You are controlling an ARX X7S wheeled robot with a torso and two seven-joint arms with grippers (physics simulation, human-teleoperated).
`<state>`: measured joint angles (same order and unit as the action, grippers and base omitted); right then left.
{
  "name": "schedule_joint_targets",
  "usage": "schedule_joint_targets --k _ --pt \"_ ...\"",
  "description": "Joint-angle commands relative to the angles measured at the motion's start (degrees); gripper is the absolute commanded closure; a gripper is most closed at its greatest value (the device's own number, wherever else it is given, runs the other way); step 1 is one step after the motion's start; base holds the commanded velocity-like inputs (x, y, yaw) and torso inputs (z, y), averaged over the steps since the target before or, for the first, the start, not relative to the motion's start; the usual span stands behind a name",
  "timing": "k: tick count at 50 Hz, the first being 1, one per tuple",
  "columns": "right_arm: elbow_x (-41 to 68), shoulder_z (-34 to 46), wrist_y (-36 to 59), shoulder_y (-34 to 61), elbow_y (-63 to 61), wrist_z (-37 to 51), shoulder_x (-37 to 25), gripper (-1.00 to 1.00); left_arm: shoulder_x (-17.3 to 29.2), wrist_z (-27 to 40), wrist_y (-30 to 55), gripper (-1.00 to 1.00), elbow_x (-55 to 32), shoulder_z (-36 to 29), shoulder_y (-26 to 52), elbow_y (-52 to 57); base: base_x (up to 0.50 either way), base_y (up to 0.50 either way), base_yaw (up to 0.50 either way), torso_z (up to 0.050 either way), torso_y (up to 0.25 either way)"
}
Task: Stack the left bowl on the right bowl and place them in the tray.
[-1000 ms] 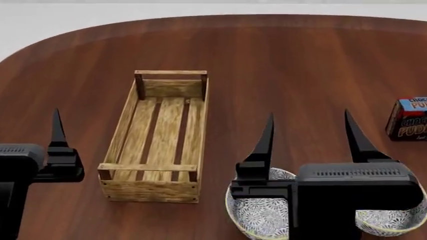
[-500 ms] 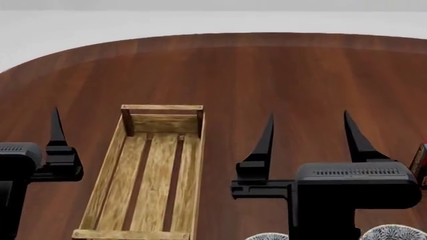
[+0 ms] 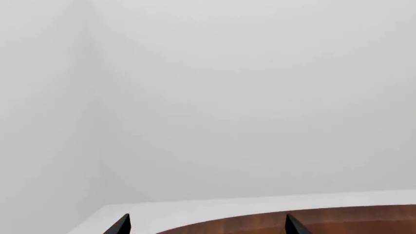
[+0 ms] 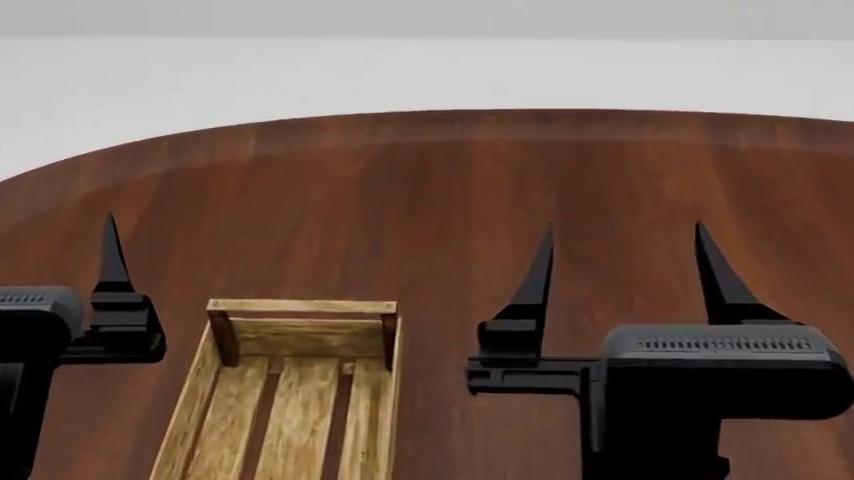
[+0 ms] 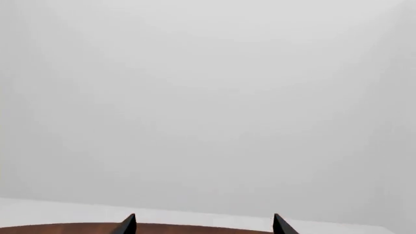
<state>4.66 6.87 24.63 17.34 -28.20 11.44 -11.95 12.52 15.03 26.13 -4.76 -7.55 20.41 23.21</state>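
In the left wrist view, the left gripper [image 3: 206,225] is pointing out past the far edge of the wooden table [image 3: 351,220] at blank wall, its two finger tips spread wide with nothing between them. In the head view, the slatted light-wood tray [image 4: 302,341] is lying on the table between the arms, nearer the left one; no bowls are showing, so neither arm seems engaged with them yet. In the right wrist view, the right gripper [image 5: 204,225] is likewise aiming over the table edge, fingers wide apart and empty.

The tray [image 4: 287,395] is pale straw-coloured wood, the table [image 4: 441,190] dark reddish-brown with lengthwise grain.
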Motion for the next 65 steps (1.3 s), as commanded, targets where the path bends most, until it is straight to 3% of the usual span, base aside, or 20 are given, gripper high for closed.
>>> schedule_joint_targets --k 1,17,23,29,65 --pt "0.65 -0.29 0.21 0.14 -0.06 0.62 0.00 -1.00 0.30 0.30 -0.16 -1.00 -0.16 -0.27 0.00 0.01 0.38 0.00 0.00 0.000 0.000" --pt "0.39 0.59 0.66 0.30 -0.67 1.30 -0.49 -1.00 1.68 -0.14 1.48 -1.00 -0.90 -0.93 -1.55 2.82 0.00 0.00 0.00 0.000 0.001" --pt "0.64 0.84 0.67 0.31 -0.67 1.30 -0.63 -1.00 2.26 -1.39 -4.08 -1.00 -2.14 -0.22 -3.35 3.27 0.00 0.00 0.00 0.000 0.000" --pt "0.85 0.97 0.80 0.28 -0.89 1.38 -0.82 -1.00 3.03 -1.24 -2.87 -1.00 -1.67 -0.82 -4.15 4.07 0.00 0.00 0.00 0.000 0.000" --pt "2.73 1.05 0.93 0.33 -0.86 1.96 -1.45 -1.00 4.46 -0.75 -1.76 -1.00 -1.22 -2.21 -3.34 3.69 0.00 0.00 0.00 0.000 -0.249"
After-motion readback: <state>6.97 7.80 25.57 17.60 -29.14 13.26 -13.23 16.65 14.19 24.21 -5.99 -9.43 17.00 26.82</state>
